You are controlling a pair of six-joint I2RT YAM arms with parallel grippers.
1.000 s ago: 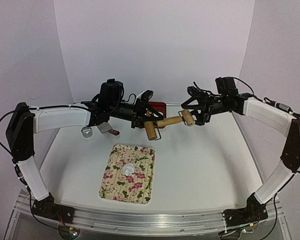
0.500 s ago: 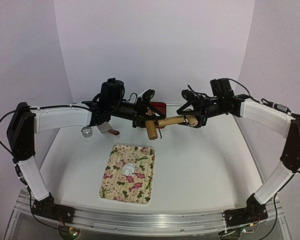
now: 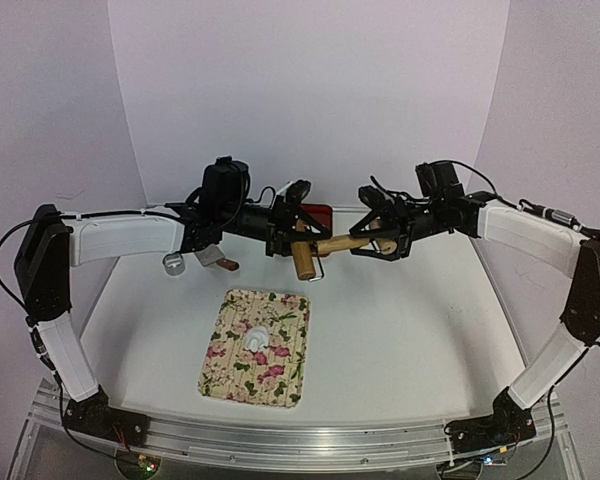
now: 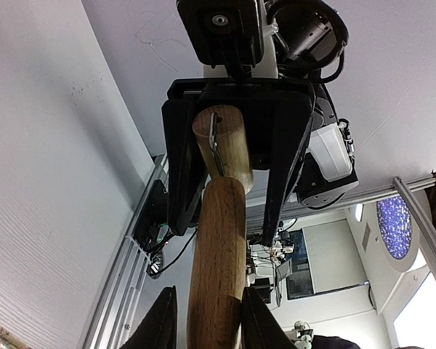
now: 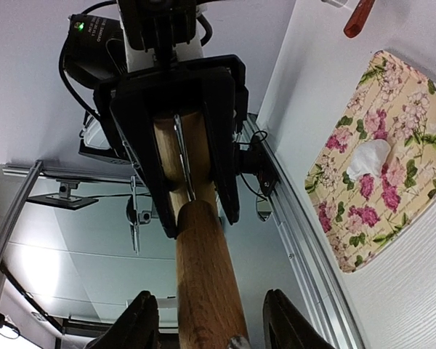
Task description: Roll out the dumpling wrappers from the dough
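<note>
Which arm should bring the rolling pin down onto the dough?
Left, probably: the left gripper clamps the rolling pin, the right gripper is not yet tight, and the dough lies leftward.

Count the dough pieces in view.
1: a white lump near the middle of the floral mat. More could be hidden behind the arms.

Left arm [image 3: 120, 235] and right arm [image 3: 528, 232] reaching inward; left end effector [image 3: 296, 238] clamped, right end effector [image 3: 368, 243] part-open.
</note>
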